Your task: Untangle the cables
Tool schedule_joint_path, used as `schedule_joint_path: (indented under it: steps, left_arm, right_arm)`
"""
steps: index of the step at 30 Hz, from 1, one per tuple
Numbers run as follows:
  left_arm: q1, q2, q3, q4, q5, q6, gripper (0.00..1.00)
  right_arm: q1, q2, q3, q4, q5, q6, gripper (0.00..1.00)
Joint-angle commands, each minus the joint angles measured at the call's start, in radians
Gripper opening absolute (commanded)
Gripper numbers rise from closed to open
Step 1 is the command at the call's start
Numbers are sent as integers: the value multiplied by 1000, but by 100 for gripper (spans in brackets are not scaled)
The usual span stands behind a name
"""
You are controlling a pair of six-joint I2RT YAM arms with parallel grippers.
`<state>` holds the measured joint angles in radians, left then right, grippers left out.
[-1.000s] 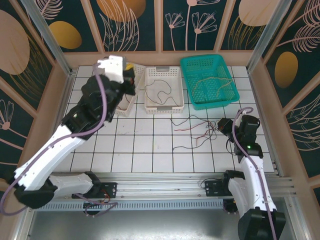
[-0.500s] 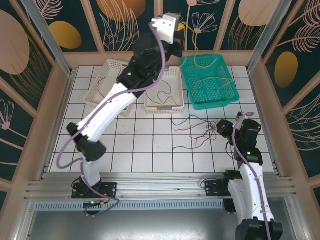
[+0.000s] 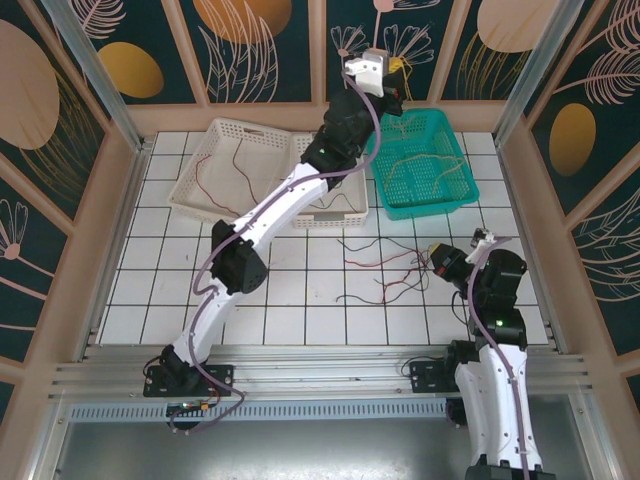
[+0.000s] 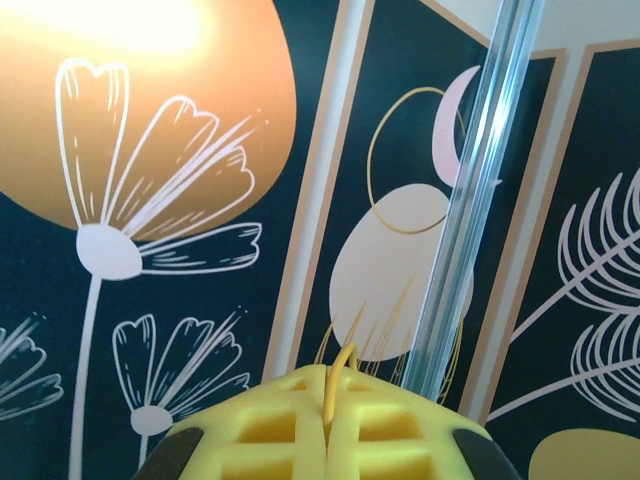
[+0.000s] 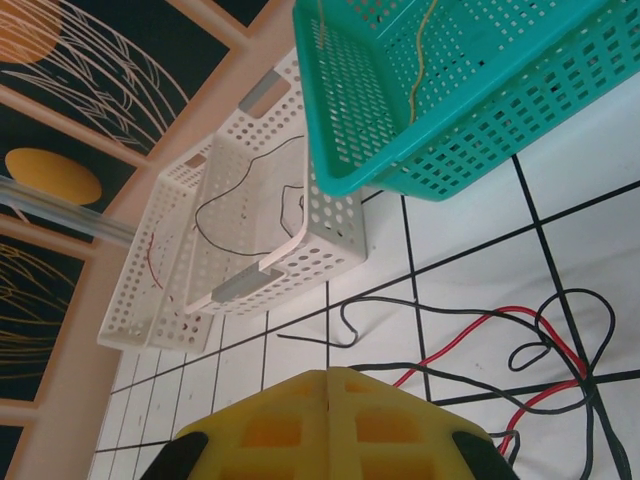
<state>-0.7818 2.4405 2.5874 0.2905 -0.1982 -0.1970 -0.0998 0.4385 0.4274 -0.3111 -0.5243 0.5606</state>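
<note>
The left gripper (image 4: 327, 425) is closed, and a thin yellow cable (image 4: 338, 368) is pinched in the seam between its yellow pads, with its end standing up just ahead of the fingertips. This gripper is held high, and the teal basket (image 3: 432, 208) lies below it. It is therefore judged that the cable is lifted there in order to be let down into this basket, where other tan cables (image 3: 415, 165) are already laid. The right gripper (image 5: 328, 395) is closed too, with nothing seen between its pads, and it is held low over the table (image 5: 470, 230). Just ahead of it and to its right the red and black cables (image 5: 520, 318) are found lying crossed over one another on the tiles, not yet separated. The gripper is probably placed close to them so that the next one can be taken. Farther ahead of this gripper a white basket (image 5: 330, 240) is set with one black cable (image 5: 215, 195) in it. Beyond that, to the left, a second white basket (image 5: 135, 300) is seen with a red cable (image 5: 152, 265). It seems that one colour is given to each basket, and only the loose tangle is left to be sorted.
</note>
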Motion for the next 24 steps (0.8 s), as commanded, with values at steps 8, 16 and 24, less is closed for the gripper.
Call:
schedule_joint_path:
  steps: [8, 16, 24]
  left_arm:
    - [5, 133, -13, 85, 2, -111, 0]
    - [5, 152, -70, 34, 59, -166, 8]
    - [2, 170, -73, -13, 123, -210, 16]
  right_arm:
    - [12, -37, 34, -43, -59, 4, 0]
    - [24, -39, 53, -43, -71, 5, 0]
    - [25, -47, 51, -48, -68, 8, 0]
